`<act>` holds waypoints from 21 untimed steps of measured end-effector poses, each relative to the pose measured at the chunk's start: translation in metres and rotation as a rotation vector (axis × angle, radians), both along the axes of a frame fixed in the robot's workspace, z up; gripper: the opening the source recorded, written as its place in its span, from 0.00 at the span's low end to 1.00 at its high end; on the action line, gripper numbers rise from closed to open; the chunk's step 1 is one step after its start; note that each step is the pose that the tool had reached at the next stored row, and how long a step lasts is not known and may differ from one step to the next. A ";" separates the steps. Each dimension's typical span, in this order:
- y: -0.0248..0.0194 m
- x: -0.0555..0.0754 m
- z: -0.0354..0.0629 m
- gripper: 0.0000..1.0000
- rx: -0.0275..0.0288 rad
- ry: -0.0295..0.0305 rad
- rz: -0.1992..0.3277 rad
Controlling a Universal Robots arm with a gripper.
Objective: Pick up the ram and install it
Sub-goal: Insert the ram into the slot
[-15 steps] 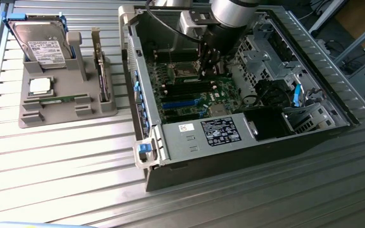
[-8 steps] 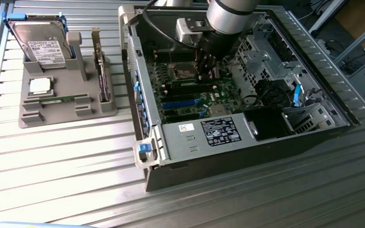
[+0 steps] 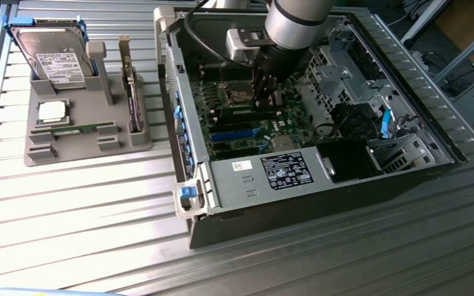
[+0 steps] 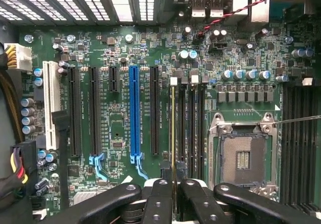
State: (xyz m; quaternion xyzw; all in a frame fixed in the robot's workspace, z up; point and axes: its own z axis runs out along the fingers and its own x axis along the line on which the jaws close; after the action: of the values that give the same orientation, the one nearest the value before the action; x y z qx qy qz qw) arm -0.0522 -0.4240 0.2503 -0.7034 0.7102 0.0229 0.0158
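install step: gripper, jaws pinching the ram edge-on, hangs over the motherboard memory slots; seating calls for exact alignment.

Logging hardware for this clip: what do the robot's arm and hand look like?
The arm is a smooth silver-grey cylinder with a dark lower section. A grey box-shaped wrist mount sits beside it, with a black cable looping past. The hand is black, built of rounded linked bars with round pivot pins.
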 end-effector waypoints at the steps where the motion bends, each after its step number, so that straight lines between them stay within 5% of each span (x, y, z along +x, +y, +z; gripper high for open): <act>1: 0.0007 0.000 -0.0010 0.13 -0.0001 0.0000 0.000; 21: 0.0055 -0.002 -0.0136 0.13 -0.0001 0.0000 0.000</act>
State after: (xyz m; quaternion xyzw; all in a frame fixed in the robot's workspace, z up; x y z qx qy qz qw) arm -0.0537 -0.4185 0.2367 -0.7034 0.7103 0.0229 0.0158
